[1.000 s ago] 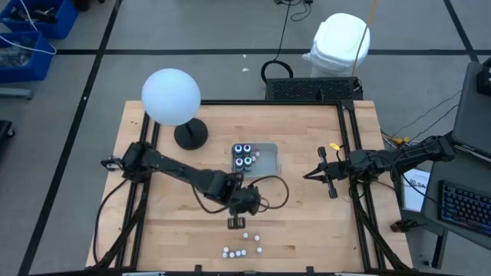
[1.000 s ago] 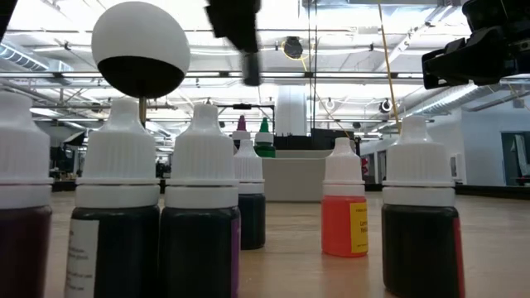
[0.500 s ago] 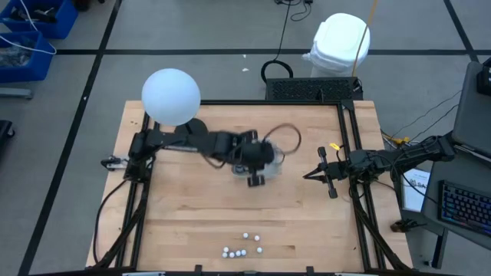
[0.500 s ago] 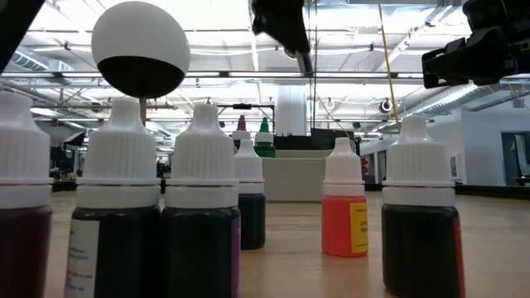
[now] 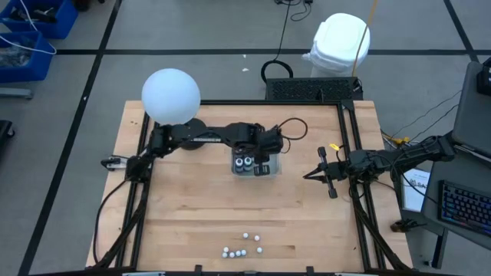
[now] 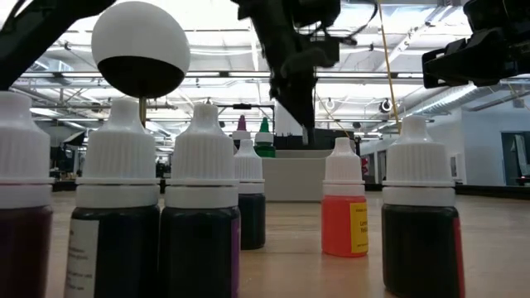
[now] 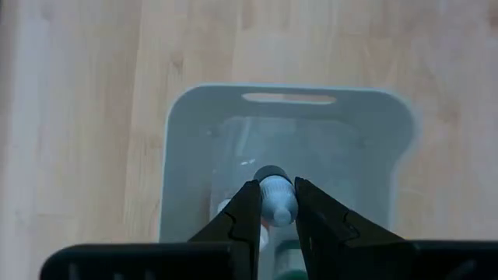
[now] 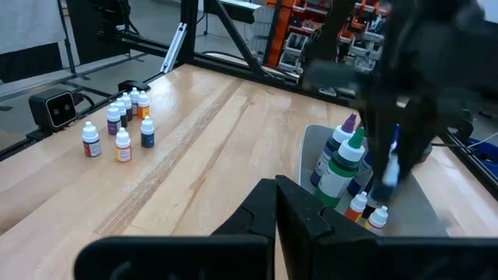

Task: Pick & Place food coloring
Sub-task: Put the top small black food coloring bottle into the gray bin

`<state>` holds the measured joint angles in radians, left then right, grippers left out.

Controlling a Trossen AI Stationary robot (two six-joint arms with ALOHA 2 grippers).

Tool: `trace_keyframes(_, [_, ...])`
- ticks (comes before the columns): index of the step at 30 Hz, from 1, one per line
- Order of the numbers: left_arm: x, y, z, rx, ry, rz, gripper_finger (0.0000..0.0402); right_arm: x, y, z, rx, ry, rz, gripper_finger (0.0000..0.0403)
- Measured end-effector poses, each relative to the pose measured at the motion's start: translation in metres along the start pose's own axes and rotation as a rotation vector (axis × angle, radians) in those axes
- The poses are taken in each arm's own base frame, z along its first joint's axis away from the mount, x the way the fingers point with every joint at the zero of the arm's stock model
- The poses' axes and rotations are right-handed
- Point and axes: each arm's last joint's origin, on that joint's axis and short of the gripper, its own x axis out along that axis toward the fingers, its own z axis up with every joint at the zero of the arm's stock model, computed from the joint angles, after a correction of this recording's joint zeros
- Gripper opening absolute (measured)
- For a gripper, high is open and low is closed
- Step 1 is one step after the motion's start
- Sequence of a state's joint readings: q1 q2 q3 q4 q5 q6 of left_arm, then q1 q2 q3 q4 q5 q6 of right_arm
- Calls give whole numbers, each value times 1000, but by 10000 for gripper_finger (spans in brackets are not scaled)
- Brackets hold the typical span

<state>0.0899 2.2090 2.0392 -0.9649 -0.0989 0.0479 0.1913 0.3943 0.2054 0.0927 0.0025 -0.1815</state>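
The left gripper [image 7: 276, 204] hangs directly above the clear tray [image 5: 270, 150], its two dark fingers [image 7: 243, 214] pinched on the pale cap of a small bottle [image 7: 275, 198]; the opening between them is narrow, no wider than that cap, and both fingers touch it. In the right wrist view the held bottle [image 8: 391, 169] hangs in the air over the tray [image 8: 424, 204], clear of the bottles below it. Inside the tray stand several pieces of food coloring: taller bottles with purple and green pointed tips [image 8: 340, 163] at the tray's side nearer the left arm's base, and small white-capped bottles [image 8: 366, 211] beside them. The held bottle's body colour cannot be told. A loose group of tiny white-capped bottles [image 5: 244, 247] stands on the wooden table [image 5: 184, 215], well apart from the tray toward the table's front edge; the low view shows them close up, with dark bodies and one orange one [image 6: 344, 217]. The right gripper [image 5: 308, 175] waits beside the tray on its right-arm side, fingers pressed fully together and holding nothing.
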Motion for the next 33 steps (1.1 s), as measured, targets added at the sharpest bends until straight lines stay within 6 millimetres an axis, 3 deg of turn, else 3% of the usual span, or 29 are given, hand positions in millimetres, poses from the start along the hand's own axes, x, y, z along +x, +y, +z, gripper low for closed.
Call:
trace_keyframes(7, [16, 11, 0, -26, 2, -24, 62, 0, 0, 0, -15, -4, -1, 0])
trace_keyframes(25, [61, 14, -5, -61, 46, -22, 63, 0, 0, 0, -16, -4, -1, 0])
trace_keyframes(33, [71, 22, -9, -81, 80, 19, 63, 0, 0, 0, -17, -1, 0, 0])
